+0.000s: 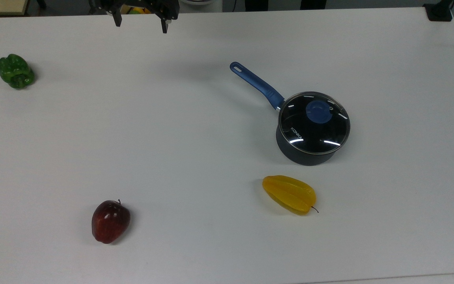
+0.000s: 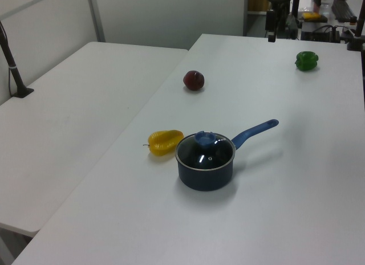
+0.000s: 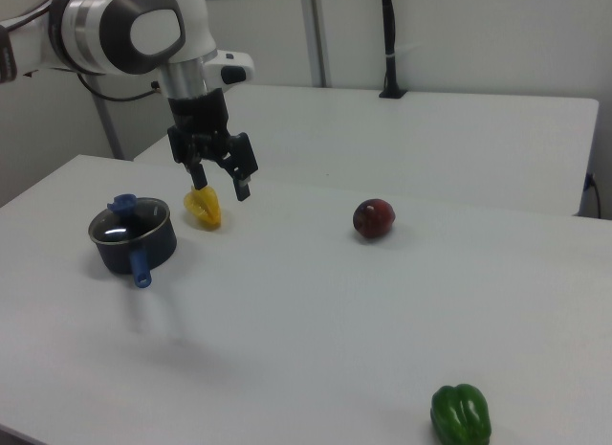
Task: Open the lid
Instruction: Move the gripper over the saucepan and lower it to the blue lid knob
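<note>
On the white table (image 1: 172, 138) a dark saucepan (image 1: 309, 152) stands in the right half of the top view, and the lid (image 1: 313, 123) sits flat on its rim, closing it. That lid is clear glass with a thin metal edge, a blue knob (image 1: 318, 111) near its middle and white "KONKA" lettering toward the top view's left. From the saucepan a long blue handle (image 1: 256, 83) runs up and to the top view's left. Just below the saucepan in the top view lies a yellow star fruit (image 1: 289, 194), close to it but not touching. A red apple (image 1: 110, 221) rests at the lower left of the top view, well apart from the saucepan, and a green bell pepper (image 1: 15, 71) lies near the left edge. At the top edge of the top view hangs the gripper (image 1: 141, 23), above the table and well away from the lid, its two black fingers spread apart with nothing between them. From the right view the gripper (image 3: 221, 184) hangs from the white arm (image 3: 124, 29), pointing down, with the star fruit behind it and the saucepan to the right view's left.
</note>
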### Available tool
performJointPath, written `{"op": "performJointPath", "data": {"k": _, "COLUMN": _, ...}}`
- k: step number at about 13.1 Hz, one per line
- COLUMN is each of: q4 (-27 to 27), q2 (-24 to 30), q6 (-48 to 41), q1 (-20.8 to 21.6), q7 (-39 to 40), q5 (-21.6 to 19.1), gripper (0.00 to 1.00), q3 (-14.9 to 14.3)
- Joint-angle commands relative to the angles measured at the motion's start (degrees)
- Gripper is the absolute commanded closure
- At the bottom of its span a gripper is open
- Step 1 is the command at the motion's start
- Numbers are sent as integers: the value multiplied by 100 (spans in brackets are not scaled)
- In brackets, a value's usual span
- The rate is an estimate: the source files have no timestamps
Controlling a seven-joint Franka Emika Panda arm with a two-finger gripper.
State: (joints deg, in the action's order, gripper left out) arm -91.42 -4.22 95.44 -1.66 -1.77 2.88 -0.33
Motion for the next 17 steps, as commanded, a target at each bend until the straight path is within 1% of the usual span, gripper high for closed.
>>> {"op": "performJointPath", "data": {"k": 1, "q4": -166, "q2": 149, "q6": 98, "q1": -132, "q7": -43, "q5": -112, "gripper": 0, "q3": 41}}
{"op": "performJointPath", "data": {"k": 5, "q4": -157, "q2": 105, "q6": 115, "q1": -45, "q7": -52, "q5": -121, "gripper": 0, "q3": 50}}
{"op": "performJointPath", "data": {"k": 7, "q4": -9, "q2": 0, "q6": 211, "q1": 16, "q7": -95, "q5": -147, "gripper": 0, "q3": 129}}
{"op": "performJointPath", "data": {"k": 8, "q4": 45, "q2": -87, "q6": 395, "q1": 304, "q7": -165, "q5": -174, "gripper": 0, "q3": 147}}
{"op": "performJointPath", "data": {"k": 11, "q4": 45, "q2": -149, "q6": 896, "q1": 770, "q7": -324, "q5": -261, "gripper": 0, "q3": 164}}
{"op": "performJointPath", "data": {"k": 12, "q4": 45, "q2": -219, "q6": 1080, "q1": 1042, "q7": -350, "q5": -375, "gripper": 0, "q3": 164}}
{"op": "performJointPath", "data": {"k": 13, "q4": 37, "q2": -264, "q6": 1265, "q1": 1227, "q7": -377, "q5": -393, "gripper": 0, "q3": 173}}
{"op": "performJointPath", "data": {"k": 14, "q4": 36, "q2": -403, "q6": 1597, "q1": 1543, "q7": -542, "q5": -376, "gripper": 0, "q3": 182}}
{"op": "performJointPath", "data": {"k": 17, "q4": 36, "q2": -676, "q6": 2153, "q1": 2097, "q7": -1096, "q5": -262, "gripper": 0, "q3": 191}}
